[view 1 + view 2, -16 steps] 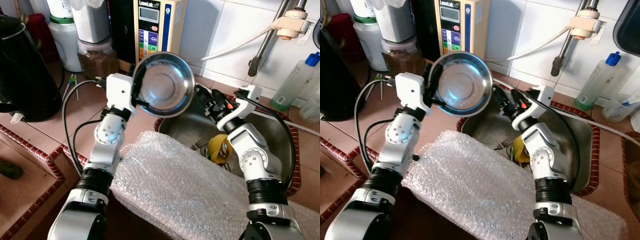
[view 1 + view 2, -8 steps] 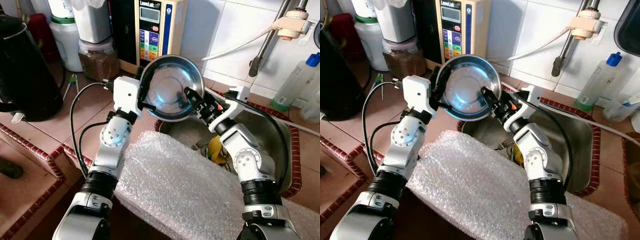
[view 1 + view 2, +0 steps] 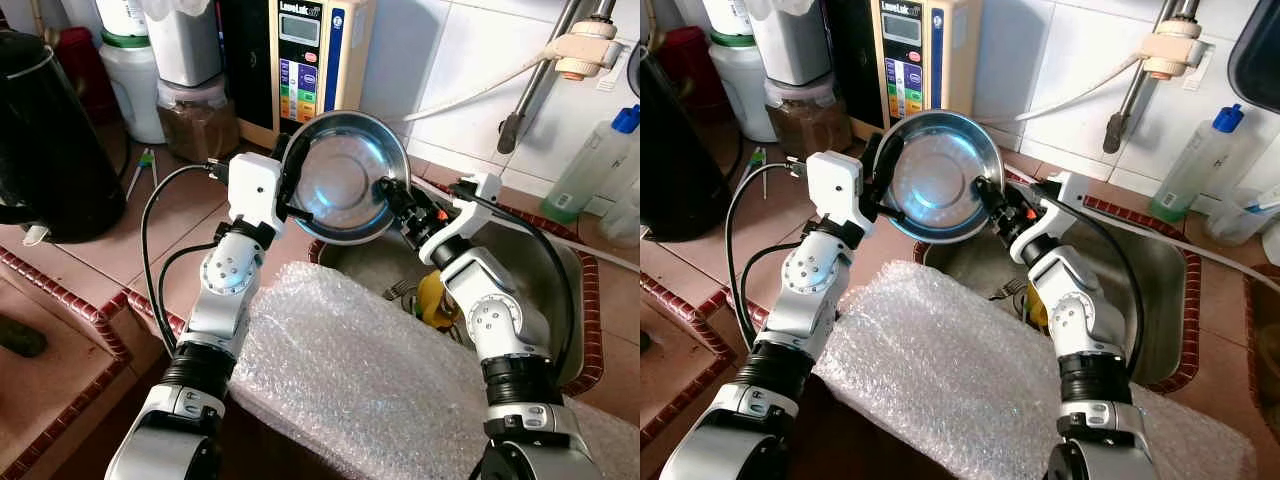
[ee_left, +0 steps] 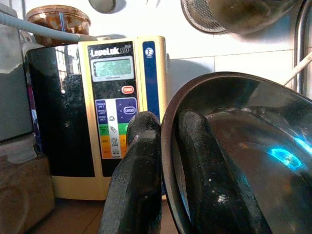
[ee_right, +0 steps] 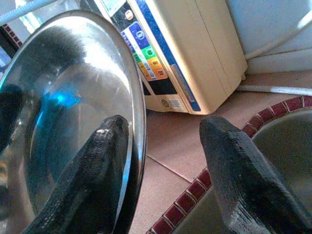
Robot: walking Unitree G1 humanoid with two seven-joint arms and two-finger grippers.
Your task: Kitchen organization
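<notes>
Bowl (image 3: 345, 178) of shiny steel, round and shallow, tilts on edge above the sink's (image 3: 560, 290) far-left corner. Left end effector (image 4: 165, 161) pinches its rim, one finger each side. Right end effector (image 5: 161, 170), fingers spread, straddles the opposite rim without squeezing.

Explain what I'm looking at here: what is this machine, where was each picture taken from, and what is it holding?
A humanoid robot stands at a kitchen counter. Two pictures come from its head, looking down; two come from cameras on its wrists. The left end effector pinches the rim of a steel bowl, held tilted above the counter. The right end effector is open, one finger inside the bowl and one outside its rim. Below are a sink and a sheet of bubble wrap. A water machine stands behind by the tiled wall.
</notes>
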